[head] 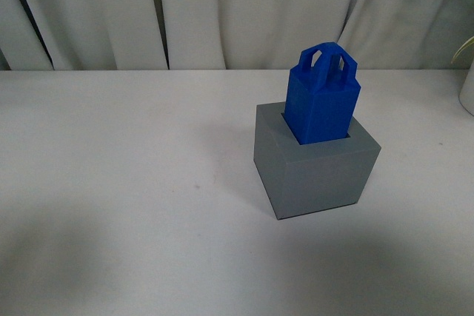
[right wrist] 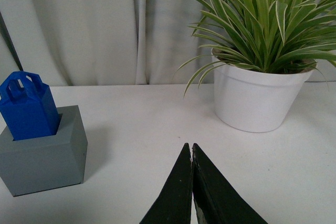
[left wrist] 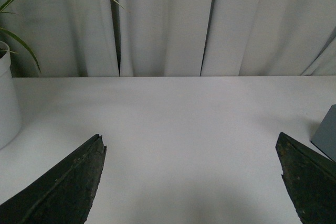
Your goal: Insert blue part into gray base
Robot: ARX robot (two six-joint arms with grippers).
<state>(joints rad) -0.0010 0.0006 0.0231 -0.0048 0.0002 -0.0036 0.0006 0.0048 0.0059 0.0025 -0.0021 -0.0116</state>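
Note:
The blue part (head: pixel 323 95) stands upright in the square recess of the gray base (head: pixel 315 160), right of the table's middle, its two handle loops sticking up. Both also show in the right wrist view, the blue part (right wrist: pixel 26 106) seated in the gray base (right wrist: pixel 44 153). My right gripper (right wrist: pixel 191 148) is shut and empty, low over the table, well apart from the base. My left gripper (left wrist: pixel 191 140) is open and empty over bare table; only a corner of the gray base (left wrist: pixel 326 132) shows beside one of its fingers (left wrist: pixel 310 174). Neither gripper shows in the front view.
A white pot with a striped green plant (right wrist: pixel 257 95) stands on the white table (head: pixel 133 183) beyond my right gripper. Another white pot (left wrist: pixel 8 103) with leaves stands at the edge of the left wrist view. White curtains (head: pixel 237 12) hang behind the table.

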